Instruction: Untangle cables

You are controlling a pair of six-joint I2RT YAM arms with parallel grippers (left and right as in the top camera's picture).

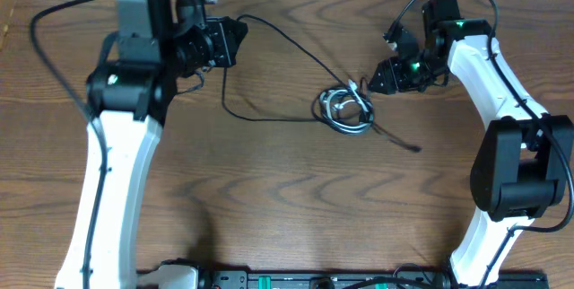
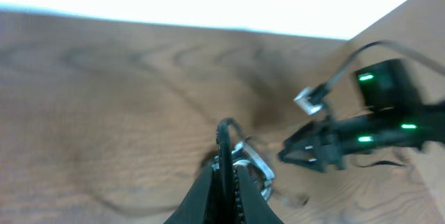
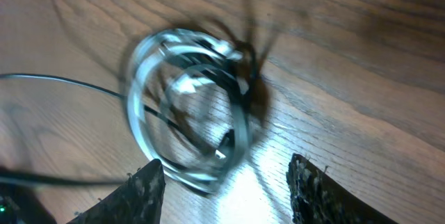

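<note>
Overhead view: a brown wooden table point(image 1: 287, 208) with two robot arms, white with black joints. The left arm point(image 1: 117, 172) reaches up the left side, and the right arm point(image 1: 502, 83) bends in from the right.

The left claw point(image 1: 235, 38) sits at the far left and points right. Its fingers are together, apparently pinched on the black cable point(image 1: 287, 47). One strand of that thin cable runs from the claw across the table to the middle. Another strand drops toward the near side, then curves right to the same spot.

There the white cable point(image 1: 345, 108) lies in a small silvery coil with the black cable wound through it. A short black tail with a plug end lies just beyond the coil, to the near right.

The right claw point(image 1: 377, 81) hangs just to the far right of the coil, with its fingers apart and nothing in them.

Left wrist view, blurred: the left claw point(image 2: 227, 161) rises from the bottom edge with its fingers pressed together. A dark loop of the black cable point(image 2: 222, 128) shows at their tips. The white cable point(image 2: 256, 167) is a pale ring just behind them. The right claw point(image 2: 306, 151), with green lights glowing on it, points at the ring from the right.

Right wrist view, blurred: the right claw point(image 3: 229, 193) has its two dark fingers point(image 3: 146, 193) spread wide at the bottom edge. The white cable point(image 3: 139, 113) lies coiled on the table just beyond them, not touched. The black cable point(image 3: 62, 80) trails off to the left.
</note>
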